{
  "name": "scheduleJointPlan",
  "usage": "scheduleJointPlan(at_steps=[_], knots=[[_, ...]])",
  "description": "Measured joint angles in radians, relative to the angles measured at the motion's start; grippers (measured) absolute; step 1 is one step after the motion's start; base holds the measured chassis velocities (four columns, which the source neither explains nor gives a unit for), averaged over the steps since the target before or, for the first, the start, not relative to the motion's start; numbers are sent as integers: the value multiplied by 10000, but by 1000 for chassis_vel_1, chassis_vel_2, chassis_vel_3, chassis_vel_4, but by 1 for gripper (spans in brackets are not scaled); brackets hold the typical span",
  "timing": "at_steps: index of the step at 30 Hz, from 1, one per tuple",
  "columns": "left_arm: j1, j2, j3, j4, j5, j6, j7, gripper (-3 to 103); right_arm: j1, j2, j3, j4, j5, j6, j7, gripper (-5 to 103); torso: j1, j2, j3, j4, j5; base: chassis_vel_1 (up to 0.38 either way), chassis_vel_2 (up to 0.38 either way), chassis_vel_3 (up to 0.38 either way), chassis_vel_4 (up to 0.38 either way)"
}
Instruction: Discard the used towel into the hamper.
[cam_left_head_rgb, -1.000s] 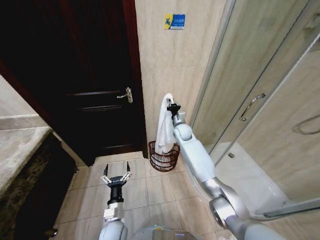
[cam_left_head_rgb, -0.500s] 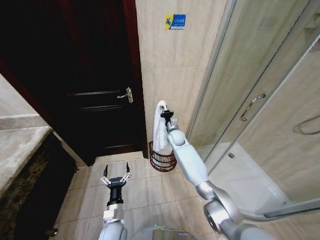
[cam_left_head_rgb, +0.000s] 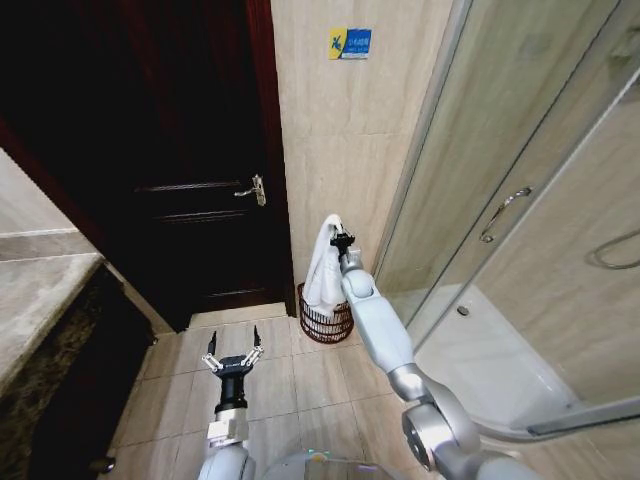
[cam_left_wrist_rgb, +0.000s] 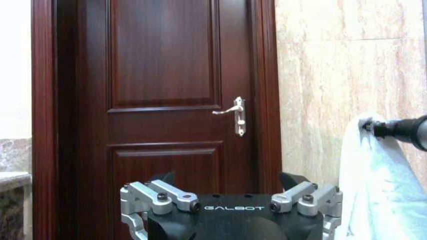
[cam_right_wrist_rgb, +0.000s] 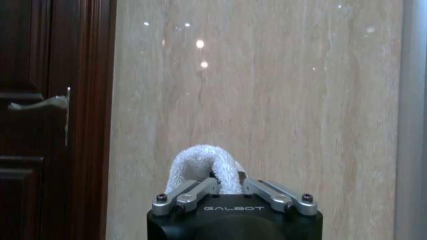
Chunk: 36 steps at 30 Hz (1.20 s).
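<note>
Overhead, the right gripper (cam_left_head_rgb: 340, 237) pinched the white towel (cam_left_head_rgb: 322, 270) shut, its tail hanging into the hamper (cam_left_head_rgb: 325, 323) at six o'clock. The left gripper (cam_left_head_rgb: 232, 355) waited at the hamper's eight o'clock, fingers spread wide and empty.

- Right arm (cam_left_head_rgb: 378, 325): smooth pale grey-white shell segments, rounded, joined by a silver ball-shaped elbow joint (cam_left_head_rgb: 432, 438).
- Right end effector (cam_left_head_rgb: 340, 238): black body; in the right wrist view, silver-grey metal finger linkages with dark screw heads, white "GALBOT" lettering on the black housing.
- Left end effector (cam_left_head_rgb: 232, 357): black core, silver linkages, dark pointed fingertips; same "GALBOT" marking in the left wrist view.
- Left wrist (cam_left_head_rgb: 228, 428): silver collar below a black neck, pale shell beneath.
</note>
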<state>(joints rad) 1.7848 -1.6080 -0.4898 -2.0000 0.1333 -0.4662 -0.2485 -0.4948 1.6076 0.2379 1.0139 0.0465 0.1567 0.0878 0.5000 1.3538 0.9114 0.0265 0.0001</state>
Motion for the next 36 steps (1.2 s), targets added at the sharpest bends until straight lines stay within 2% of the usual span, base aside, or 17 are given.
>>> scheduleJointPlan(at_steps=[12,21,36], knots=[[213,0,-67,-1,38,-107,-125,100,-108,18,564,-963,-566,256,-447,4,0,0,0,0,0,0,0,0,0],[256,0,-27,-41,113,-94,-130,100,-771,12,1088,-1484,-959,459,-672,4,0,0,0,0,0,0,0,0,0],[157,0,24,-31,-170,6,-79,100,-1085,-45,1385,-1347,-867,508,-545,4,-14,-34,-17,1,0,0,0,0,0]])
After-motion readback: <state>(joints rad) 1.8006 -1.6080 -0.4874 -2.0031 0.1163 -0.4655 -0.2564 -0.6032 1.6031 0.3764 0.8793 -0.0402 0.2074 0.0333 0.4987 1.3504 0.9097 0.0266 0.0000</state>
